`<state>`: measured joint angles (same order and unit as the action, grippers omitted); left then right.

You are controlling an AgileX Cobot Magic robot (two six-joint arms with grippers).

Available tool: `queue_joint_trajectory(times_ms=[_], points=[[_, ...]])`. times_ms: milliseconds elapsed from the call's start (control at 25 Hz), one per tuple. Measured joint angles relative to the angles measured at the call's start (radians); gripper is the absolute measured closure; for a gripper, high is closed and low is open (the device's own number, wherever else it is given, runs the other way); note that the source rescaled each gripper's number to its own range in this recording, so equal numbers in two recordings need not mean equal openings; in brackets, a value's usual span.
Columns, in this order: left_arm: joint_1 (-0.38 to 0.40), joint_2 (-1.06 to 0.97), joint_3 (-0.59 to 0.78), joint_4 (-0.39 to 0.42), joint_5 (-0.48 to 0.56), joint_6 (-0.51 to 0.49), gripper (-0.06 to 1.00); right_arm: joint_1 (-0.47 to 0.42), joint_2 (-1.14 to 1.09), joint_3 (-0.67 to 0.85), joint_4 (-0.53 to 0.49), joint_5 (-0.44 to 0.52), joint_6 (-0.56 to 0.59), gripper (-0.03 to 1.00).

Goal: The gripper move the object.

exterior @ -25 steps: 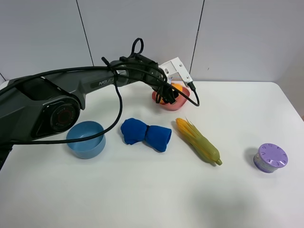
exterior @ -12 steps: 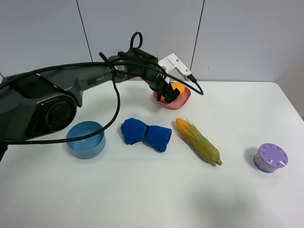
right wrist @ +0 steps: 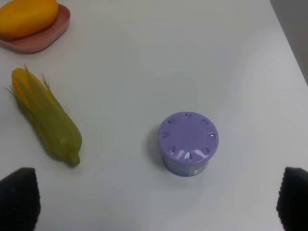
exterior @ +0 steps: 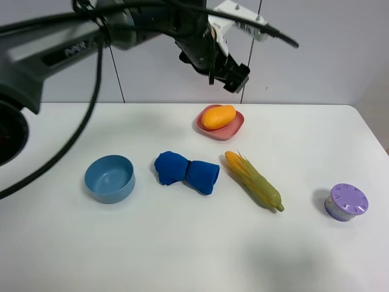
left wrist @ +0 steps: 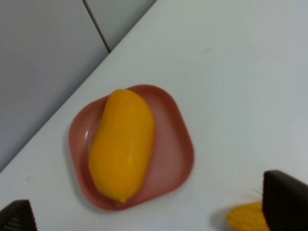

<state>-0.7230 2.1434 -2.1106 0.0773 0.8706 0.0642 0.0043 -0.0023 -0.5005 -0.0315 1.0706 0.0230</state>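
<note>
Mango point(exterior: 218, 117) lies on its side in the pink dish point(exterior: 234, 129) at the far side of the worktop point(exterior: 182, 243), well apart from my tool; near to far, as the high camera has it: purple lidded pot point(exterior: 346, 201) nearest on my right, blue bowl point(exterior: 109, 177) on my left, rolled blue cloth point(exterior: 186, 171) and corn cob point(exterior: 253, 180) mid-worktop, then the dish with the mango, then the wall; my left tool point(exterior: 226, 67) hangs high above the dish, fingers spread wide, gripping nothing; wrist view confirms it: both fingertips point(left wrist: 285, 204) sit at the frame edges with the fruit clear between them; right tool point(right wrist: 159, 204) likewise spread, empty, back from the purple pot, facing it. Judgement on handling: skin looks smooth and glossy, so probably slippery; body rounded, firm-looking, moderate weight; best hold would be across the short axis at the widest middle, not the tapered ends; the dish rim is low, so approach from above.
</note>
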Motion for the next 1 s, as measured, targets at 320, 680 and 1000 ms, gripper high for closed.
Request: queue_joint_trajectory(times_ms=[320,680,1000], points=[[0.060,-0.238,-0.001,0.022,0.147,-0.037,0.13,0.000,0.000,0.000,0.000,0.000,0.000,-0.03],[0.501,-0.402,-0.001,0.087,0.270,-0.037,0.13,0.000,0.000,0.000,0.000,0.000,0.000,-0.03],[0.784,-0.554,0.033,0.089,0.338,0.012,0.13,0.000,0.000,0.000,0.000,0.000,0.000,-0.03]])
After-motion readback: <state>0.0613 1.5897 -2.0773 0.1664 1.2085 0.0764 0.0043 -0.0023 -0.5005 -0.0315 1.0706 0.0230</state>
